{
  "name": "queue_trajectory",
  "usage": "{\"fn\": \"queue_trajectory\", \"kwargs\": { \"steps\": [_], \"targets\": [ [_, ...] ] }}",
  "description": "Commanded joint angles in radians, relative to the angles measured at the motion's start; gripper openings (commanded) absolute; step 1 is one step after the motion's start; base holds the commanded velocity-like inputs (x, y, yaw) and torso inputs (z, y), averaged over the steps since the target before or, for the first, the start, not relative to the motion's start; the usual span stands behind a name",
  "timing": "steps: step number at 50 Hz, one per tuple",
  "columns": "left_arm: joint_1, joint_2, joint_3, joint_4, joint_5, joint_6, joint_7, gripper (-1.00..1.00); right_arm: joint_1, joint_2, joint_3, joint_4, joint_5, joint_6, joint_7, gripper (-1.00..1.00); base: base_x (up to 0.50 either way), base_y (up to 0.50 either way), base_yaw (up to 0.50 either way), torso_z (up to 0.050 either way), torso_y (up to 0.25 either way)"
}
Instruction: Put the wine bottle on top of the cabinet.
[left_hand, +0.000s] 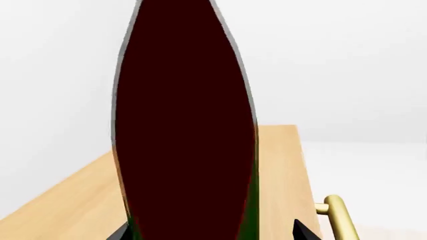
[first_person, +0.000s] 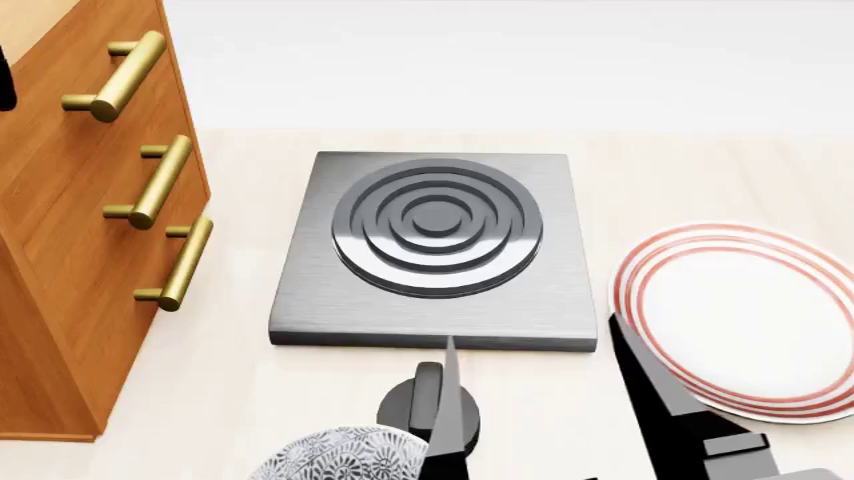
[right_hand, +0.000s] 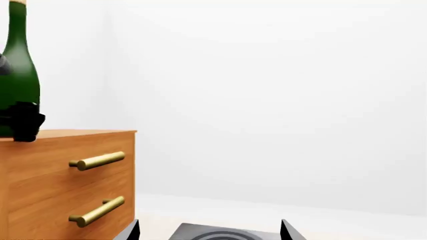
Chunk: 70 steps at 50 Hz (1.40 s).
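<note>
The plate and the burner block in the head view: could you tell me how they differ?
The plate is round and white with red rings near its rim; the burner block is square, grey metal with raised concentric rings. The burner block sits centrally, the plate further right, partly behind the right gripper. Both lie flat on the pale surface.

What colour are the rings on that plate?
Red rings on a white plate, clearest in the head view.

One tall dark green glass wine bottle (right_hand: 18, 75) and one orange-brown wooden cabinet (first_person: 60, 290) with three brass-gold bar handles (first_person: 150, 182). One grey square burner plate (first_person: 437, 250), one red-ringed white plate (first_person: 737, 318), one patterned bowl (first_person: 340, 456)
</note>
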<state>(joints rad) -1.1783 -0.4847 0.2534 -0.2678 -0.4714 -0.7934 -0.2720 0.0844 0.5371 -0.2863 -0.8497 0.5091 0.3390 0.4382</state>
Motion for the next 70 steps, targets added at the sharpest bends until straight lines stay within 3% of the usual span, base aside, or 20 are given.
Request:
{"fn": "queue_trajectory", "kwargs": {
  "steps": [1, 12, 27, 41, 46, 51, 54, 58, 70],
  "targets": [
    [0.126, -0.021, -0.047, 0.176, -0.092, 0.016, 0.031, 1.0, 0.002, -0.021, 0.007, 0.009, -0.031, -0.005, -0.016, 1.0, 0.0, 0.0, 0.0, 0.0, 0.0],
    [0.271, -0.083, -0.038, 0.352, -0.079, 0.032, -0.002, 1.0, 0.003, -0.019, 0.0, 0.007, -0.032, -0.002, -0.013, 1.0, 0.0, 0.0, 0.0, 0.0, 0.0],
    [0.436, -0.123, -0.137, 0.657, -0.169, 0.006, -0.083, 1.0, 0.002, -0.018, -0.01, 0.012, -0.038, -0.008, -0.013, 1.0, 0.0, 0.0, 0.0, 0.0, 0.0],
    [0.693, -0.128, -0.25, 0.956, -0.196, 0.062, -0.202, 1.0, 0.007, -0.019, -0.024, 0.012, -0.042, -0.005, -0.011, 1.0, 0.0, 0.0, 0.0, 0.0, 0.0],
    [0.801, -0.128, -0.207, 1.03, -0.122, 0.118, -0.22, 1.0, 0.008, -0.019, -0.026, 0.013, -0.042, -0.006, -0.01, 1.0, 0.0, 0.0, 0.0, 0.0, 0.0],
    [0.905, -0.109, -0.08, 1.081, -0.012, 0.181, -0.226, 1.0, 0.01, -0.02, -0.031, 0.013, -0.042, -0.006, -0.011, 1.0, 0.0, 0.0, 0.0, 0.0, 0.0],
    [0.975, -0.044, -0.034, 1.051, -0.018, 0.289, -0.193, 1.0, 0.012, -0.024, -0.04, 0.021, -0.048, -0.01, -0.015, 1.0, 0.0, 0.0, 0.0, 0.0, 0.0],
    [1.0, -0.019, 0.064, 1.032, 0.067, 0.319, -0.193, 1.0, 0.017, -0.024, -0.044, 0.02, -0.046, -0.007, -0.015, 1.0, 0.0, 0.0, 0.0, 0.0, 0.0],
    [1.068, 0.02, 0.182, 1.019, 0.156, 0.386, -0.194, 1.0, 0.029, -0.038, -0.085, 0.025, -0.064, -0.003, -0.023, 1.0, 0.0, 0.0, 0.0, 0.0, 0.0]
  ]
}}
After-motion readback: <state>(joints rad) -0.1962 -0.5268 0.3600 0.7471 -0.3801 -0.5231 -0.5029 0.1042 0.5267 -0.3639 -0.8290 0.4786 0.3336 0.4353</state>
